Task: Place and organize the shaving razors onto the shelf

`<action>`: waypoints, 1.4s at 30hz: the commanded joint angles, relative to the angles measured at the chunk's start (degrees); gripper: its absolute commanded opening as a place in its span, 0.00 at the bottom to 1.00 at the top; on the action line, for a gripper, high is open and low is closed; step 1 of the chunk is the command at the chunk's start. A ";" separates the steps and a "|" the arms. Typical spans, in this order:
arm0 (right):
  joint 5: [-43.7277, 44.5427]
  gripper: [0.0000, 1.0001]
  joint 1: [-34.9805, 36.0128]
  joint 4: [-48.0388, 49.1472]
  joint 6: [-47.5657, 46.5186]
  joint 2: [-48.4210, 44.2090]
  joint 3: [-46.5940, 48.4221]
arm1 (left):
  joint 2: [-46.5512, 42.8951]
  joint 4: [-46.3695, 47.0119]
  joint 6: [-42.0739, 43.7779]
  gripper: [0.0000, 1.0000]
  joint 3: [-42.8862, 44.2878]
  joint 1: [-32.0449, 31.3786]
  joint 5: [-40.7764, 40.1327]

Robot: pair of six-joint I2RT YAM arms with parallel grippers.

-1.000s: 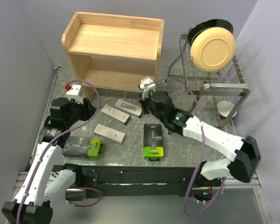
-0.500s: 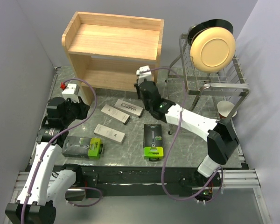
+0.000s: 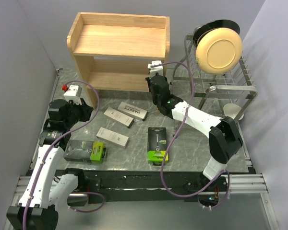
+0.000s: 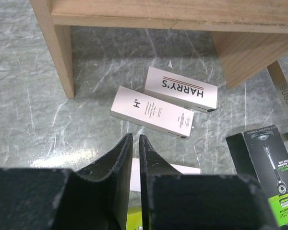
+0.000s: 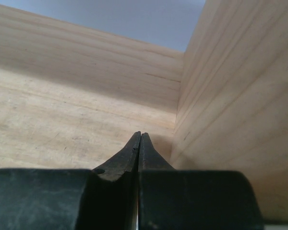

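5 packs to place: we count 3 slim white boxes and 2 black-and-green packs, all lying flat on the table [image 3: 129,155] in front of the shelf [image 3: 117,40].
Done: 0 of 5, as far as we can see. The shelf's top tier and the visible part of its lower tier show only bare wood.
Left to do: we judge the whole job lies ahead, with 5 pick-ups and then the lining-up.
White boxes: the HARRY'S box [image 3: 133,111] lies nearest the shelf's front. The second white box [image 3: 118,117] lies just beside it on the side away from the shelf. The third white box [image 3: 112,137] is further forward again.
Black-and-green packs: the left pack [image 3: 86,151] lies well forward of the shelf's left panel. The right pack [image 3: 157,143] lies well forward of the shelf's right half.
Right gripper [image 5: 140,136]: it sits inside the shelf's lower tier, close against the right panel, with its fingers pressed together on nothing.
Left gripper [image 4: 136,139]: it hangs forward of the shelf's left panel and points toward the white boxes. Its fingers are narrow, with only a thin slit between them, and hold nothing.
Around: a wire dish rack [image 3: 230,88] stands just right of the shelf with a cream plate [image 3: 218,50] upright in it and a pale cup [image 3: 234,111] lower down.
In the way: our right arm [image 3: 197,120] stretches across the table to the shelf's right end. We reckon that corner of the lower tier is blocked while the gripper sits there. The rack also crowds any approach from the shelf's right side.
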 commanded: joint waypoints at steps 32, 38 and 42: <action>-19.20 0.66 12.72 -11.67 -6.90 -28.06 -18.41 | 1.75 5.60 -5.73 0.83 -5.47 -11.92 14.55; -29.41 0.70 12.72 -36.53 4.61 -35.11 -18.34 | 7.36 11.06 -17.48 0.84 -8.81 -22.65 11.29; -30.56 0.70 12.10 -46.13 15.85 -37.13 -19.13 | 16.05 18.34 -23.92 0.81 -9.43 -30.46 12.00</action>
